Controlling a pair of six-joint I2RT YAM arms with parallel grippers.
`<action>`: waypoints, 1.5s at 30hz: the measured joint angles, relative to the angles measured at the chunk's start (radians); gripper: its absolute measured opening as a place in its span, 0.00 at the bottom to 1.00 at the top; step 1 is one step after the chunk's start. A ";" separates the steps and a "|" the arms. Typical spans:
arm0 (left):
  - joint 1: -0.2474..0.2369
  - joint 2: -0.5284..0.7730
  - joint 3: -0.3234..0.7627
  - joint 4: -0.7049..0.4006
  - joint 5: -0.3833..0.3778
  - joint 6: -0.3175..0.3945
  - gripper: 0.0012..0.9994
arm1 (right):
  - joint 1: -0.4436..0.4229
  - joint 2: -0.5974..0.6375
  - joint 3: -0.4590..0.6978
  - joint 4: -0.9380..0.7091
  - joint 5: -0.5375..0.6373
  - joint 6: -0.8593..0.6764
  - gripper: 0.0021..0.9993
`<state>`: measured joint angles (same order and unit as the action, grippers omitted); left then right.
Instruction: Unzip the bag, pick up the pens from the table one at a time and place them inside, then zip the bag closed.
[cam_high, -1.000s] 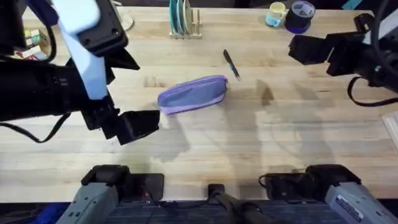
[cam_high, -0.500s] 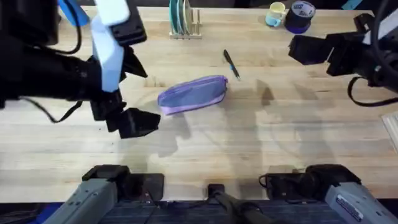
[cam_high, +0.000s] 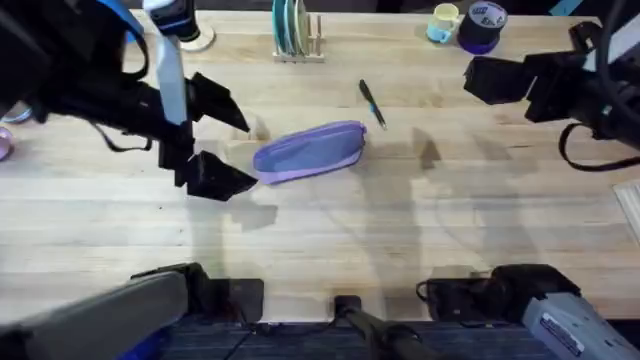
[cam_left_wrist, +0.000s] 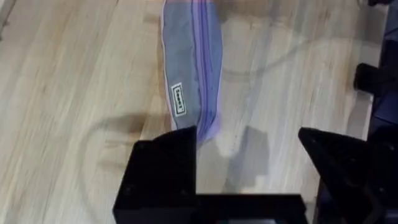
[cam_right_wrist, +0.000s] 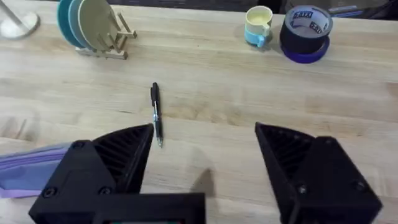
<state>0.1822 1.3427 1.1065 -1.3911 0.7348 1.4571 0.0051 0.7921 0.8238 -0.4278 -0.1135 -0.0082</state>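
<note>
Bag (cam_high: 310, 152) zipped, mid-table. Left gripper (cam_high: 222, 148) spread wide at its left end. Right gripper (cam_right_wrist: 205, 162) spread, far right. Pen (cam_high: 372, 102) beyond bag.

Along the far edge stands a wooden dish rack (cam_right_wrist: 102, 43) holding upright plates (cam_right_wrist: 81, 18), teal and pale. Well apart from it sits a small yellow and blue mug (cam_right_wrist: 257, 26), and just beside the mug a roll of dark blue tape (cam_right_wrist: 305, 34) lies flat. Toward the far left corner there is a white round base (cam_high: 195, 40), possibly a stand's foot.
</note>
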 joint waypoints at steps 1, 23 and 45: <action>0.000 0.022 0.000 0.000 0.006 0.019 1.00 | 0.000 0.000 0.000 0.000 0.000 0.000 1.00; 0.000 0.396 0.000 0.174 0.040 0.165 0.98 | 0.000 0.000 0.000 0.000 0.000 0.000 1.00; -0.001 0.400 0.000 0.210 0.066 0.168 0.04 | 0.000 0.040 0.007 0.001 -0.197 0.036 1.00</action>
<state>0.1810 1.7432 1.1065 -1.1812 0.8005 1.6249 0.0051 0.8318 0.8305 -0.4271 -0.3110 0.0282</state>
